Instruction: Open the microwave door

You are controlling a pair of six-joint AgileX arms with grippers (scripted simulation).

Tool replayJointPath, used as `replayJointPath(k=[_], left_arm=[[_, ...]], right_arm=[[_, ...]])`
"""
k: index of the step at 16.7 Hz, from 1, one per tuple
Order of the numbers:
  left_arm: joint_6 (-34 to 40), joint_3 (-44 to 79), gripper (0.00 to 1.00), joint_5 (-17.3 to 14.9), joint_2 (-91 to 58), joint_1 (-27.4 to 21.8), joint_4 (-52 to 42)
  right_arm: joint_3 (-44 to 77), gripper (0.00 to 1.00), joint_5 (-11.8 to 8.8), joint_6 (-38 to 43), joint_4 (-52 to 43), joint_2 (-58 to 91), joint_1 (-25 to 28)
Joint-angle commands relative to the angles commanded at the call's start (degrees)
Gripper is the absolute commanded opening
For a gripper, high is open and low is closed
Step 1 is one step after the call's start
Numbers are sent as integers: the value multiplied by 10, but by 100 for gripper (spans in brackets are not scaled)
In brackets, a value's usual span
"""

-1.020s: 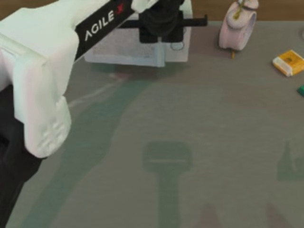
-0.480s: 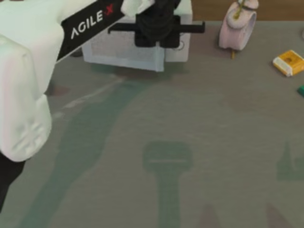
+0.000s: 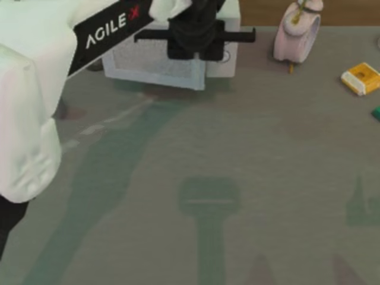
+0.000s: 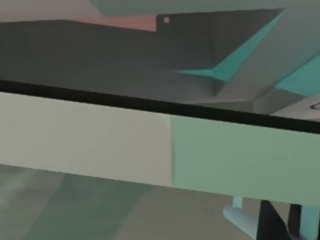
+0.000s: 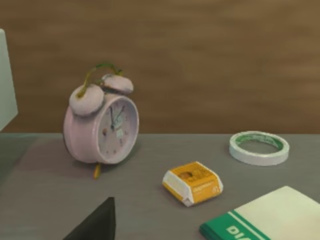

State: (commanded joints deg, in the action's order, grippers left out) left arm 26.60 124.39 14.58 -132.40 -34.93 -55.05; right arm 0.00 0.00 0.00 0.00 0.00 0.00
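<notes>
The white microwave (image 3: 230,66) stands at the table's back, left of centre. The microwave door (image 3: 148,62), with its grey mesh window, fills most of the front. My left arm reaches across from the near left, and my left gripper (image 3: 195,38) sits on top of the door's right edge. In the left wrist view the door (image 4: 100,135) stands slightly ajar, with a dark gap and pinkish interior (image 4: 120,22) behind it. A dark finger (image 4: 272,225) presses against the pale handle bar (image 4: 239,217). My right gripper (image 5: 97,225) is parked and is out of the top view.
A pink alarm clock (image 3: 297,32) stands right of the microwave. A yellow box (image 3: 361,78) and the corner of a green book (image 3: 376,113) lie at the far right. The right wrist view also shows a tape roll (image 5: 259,147).
My left arm has swung to the left, and the door's right edge has come a little forward from the microwave. The last half second shows almost no motion.
</notes>
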Motion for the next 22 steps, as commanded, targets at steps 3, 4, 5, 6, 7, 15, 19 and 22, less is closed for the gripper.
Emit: replayJointPath(k=[3,4,5,6,7,15,19,22], left_arm=[[0,0,0,0,0,0,0],[0,0,0,0,0,0,0],[0,0,0,0,0,0,0],[0,0,0,0,0,0,0],[0,0,0,0,0,0,0],[0,0,0,0,0,0,0],[2,1,0,-3,-1,-4,1],[-10,-21,0,-6,14,-1,14]], right_arm=[[0,100,0,0,0,0,0],[0,100,0,0,0,0,0],[0,100,0,0,0,0,0],[0,100,0,0,0,0,0],[0,100,0,0,0,0,0],[0,100,0,0,0,0,0],[0,100,0,0,0,0,0],[0,100,0,0,0,0,0]])
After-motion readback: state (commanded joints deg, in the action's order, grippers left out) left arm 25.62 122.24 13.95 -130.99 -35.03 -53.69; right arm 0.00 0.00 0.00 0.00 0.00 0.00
